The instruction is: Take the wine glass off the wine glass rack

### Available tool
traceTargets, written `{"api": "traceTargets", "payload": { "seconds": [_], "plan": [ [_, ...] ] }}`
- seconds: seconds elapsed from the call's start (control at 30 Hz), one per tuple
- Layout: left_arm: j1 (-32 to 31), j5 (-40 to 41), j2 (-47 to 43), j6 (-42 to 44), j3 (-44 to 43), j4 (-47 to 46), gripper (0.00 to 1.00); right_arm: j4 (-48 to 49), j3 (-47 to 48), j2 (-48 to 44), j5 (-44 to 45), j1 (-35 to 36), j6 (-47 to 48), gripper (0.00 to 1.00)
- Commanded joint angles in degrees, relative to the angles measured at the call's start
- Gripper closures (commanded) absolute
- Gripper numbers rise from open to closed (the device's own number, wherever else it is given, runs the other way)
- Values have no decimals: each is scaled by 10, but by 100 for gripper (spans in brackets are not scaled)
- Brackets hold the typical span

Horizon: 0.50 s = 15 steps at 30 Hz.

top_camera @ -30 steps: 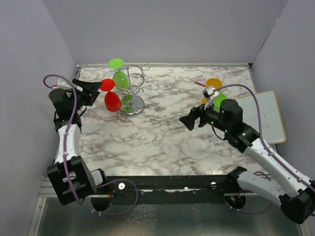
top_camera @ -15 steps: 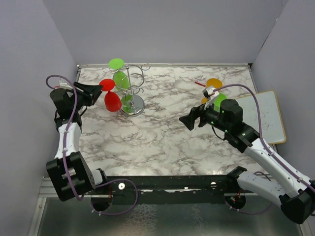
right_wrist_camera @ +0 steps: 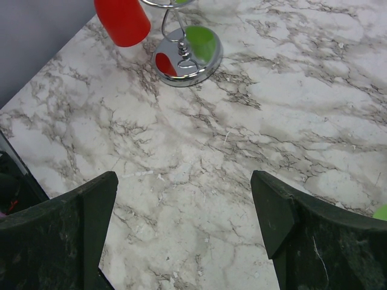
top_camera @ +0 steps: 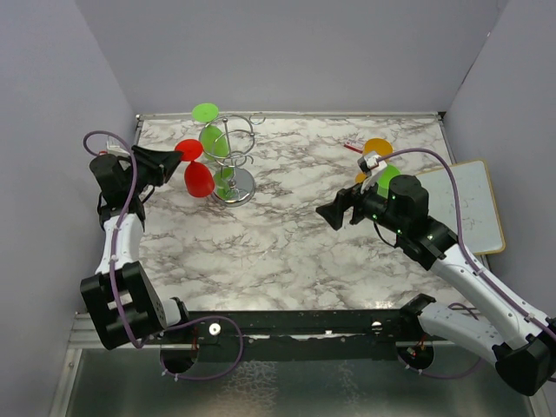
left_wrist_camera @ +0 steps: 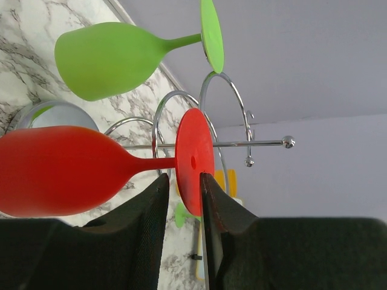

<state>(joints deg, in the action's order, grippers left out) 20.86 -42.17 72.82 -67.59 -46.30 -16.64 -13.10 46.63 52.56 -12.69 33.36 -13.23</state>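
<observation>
- The wine glass rack (top_camera: 236, 189) stands on the marble table (top_camera: 287, 252), near the far left corner. It is shiny, with a round base, a post and wire loops on top.
- The red wine glass (top_camera: 198, 179) hangs on the left side of the rack, upside down. Its flat round foot is up at the wire. Its bowl hangs below, just beside the round base.
- A green wine glass (top_camera: 213, 141) hangs on the rack too, upside down, on the far side of the red one.
- The left gripper (left_wrist_camera: 184, 179) is at the foot of the red wine glass. Its two fingers (left_wrist_camera: 145, 235) stand close together, one on each side of the foot's rim (only a thin gap shows between them). I cannot tell if they squeeze the foot or just sit next to it.
- The right gripper (right_wrist_camera: 184, 179) hangs over the middle of the table, well apart from the rack. Its fingers are spread wide and nothing is between them.
- By the right arm are an orange thing (top_camera: 378, 146) and a green thing (top_camera: 388, 178). They are too hidden to tell what they are.
- A white board (top_camera: 478, 208) lies at the right edge of the table.
</observation>
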Motion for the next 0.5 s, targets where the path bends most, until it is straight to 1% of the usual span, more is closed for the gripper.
{"api": "traceTargets", "payload": {
  "seconds": [0.0,0.2,0.33,0.47],
  "plan": [
    [-8,-18,8,-8,-25,-30,71,26,-6,0,12,0,-2,8],
    [-13,-30,26,-20,-31,-48,70,26,-4,1,13,0,-2,7],
    [-12,-23,20,-21,-29,-51,79,23,-3,1,13,0,-1,7],
    [-12,-20,13,-27,-22,-52,83,23,1,1,13,0,-1,7]
  ]
}}
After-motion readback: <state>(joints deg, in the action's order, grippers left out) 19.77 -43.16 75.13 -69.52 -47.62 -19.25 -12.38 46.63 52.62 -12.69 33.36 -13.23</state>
